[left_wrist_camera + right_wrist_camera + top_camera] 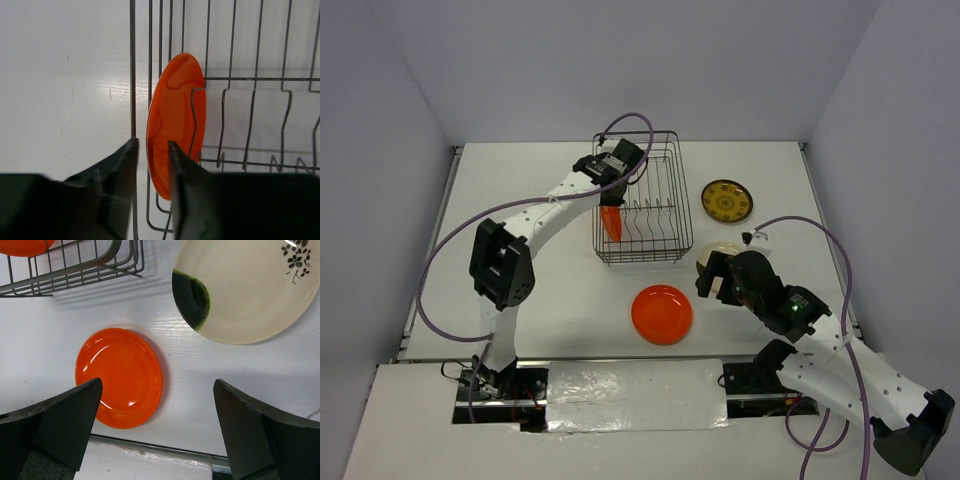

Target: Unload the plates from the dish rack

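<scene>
Four small round plates are counted. One bright orange-red plate [175,115] is found standing on edge among the upright prongs at the left end of the rectangular dark wire dish rack [132,60]. A second orange-red plate [662,314] is laid flat on the white table [770,170] in front of the rack, apart from it. A yellow plate with a dark brown pattern [727,201] is laid flat just beside the rack's right side. A cream plate with dark blotches [245,285] is laid flat near the rack's near right corner and is partly hidden by the right arm in the overhead view. The left gripper [151,147] is positioned at the upright plate, its jaws narrowly parted with the plate's rim between them. A strip of table is seen between one finger and the rim, so no clamp is recorded. The right gripper [157,385] is held above the table between the flat orange-red plate and the cream plate, jaws spread wide, nothing gripped.
</scene>
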Action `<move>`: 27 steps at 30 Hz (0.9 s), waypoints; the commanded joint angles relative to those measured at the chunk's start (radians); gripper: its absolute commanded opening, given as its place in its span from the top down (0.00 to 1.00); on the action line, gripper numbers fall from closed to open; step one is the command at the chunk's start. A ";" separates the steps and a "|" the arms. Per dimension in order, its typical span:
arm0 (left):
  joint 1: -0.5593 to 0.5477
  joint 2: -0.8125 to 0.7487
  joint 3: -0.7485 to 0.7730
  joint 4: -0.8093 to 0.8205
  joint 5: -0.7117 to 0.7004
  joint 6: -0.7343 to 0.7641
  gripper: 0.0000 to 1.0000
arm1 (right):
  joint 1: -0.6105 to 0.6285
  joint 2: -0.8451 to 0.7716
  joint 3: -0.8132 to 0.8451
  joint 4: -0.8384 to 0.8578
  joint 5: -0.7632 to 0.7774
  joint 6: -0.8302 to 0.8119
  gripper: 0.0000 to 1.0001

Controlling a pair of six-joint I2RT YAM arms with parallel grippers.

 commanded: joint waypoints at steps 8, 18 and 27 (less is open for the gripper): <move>0.015 0.098 0.103 -0.056 -0.121 -0.002 0.87 | 0.013 -0.048 0.009 -0.028 0.052 0.011 0.00; 0.015 0.023 0.285 -0.106 -0.226 0.118 1.00 | 0.013 -0.062 0.008 -0.023 0.059 0.019 0.00; -0.003 -0.334 0.038 0.078 0.175 0.150 1.00 | 0.016 -0.223 -0.029 0.321 -0.138 -0.009 0.00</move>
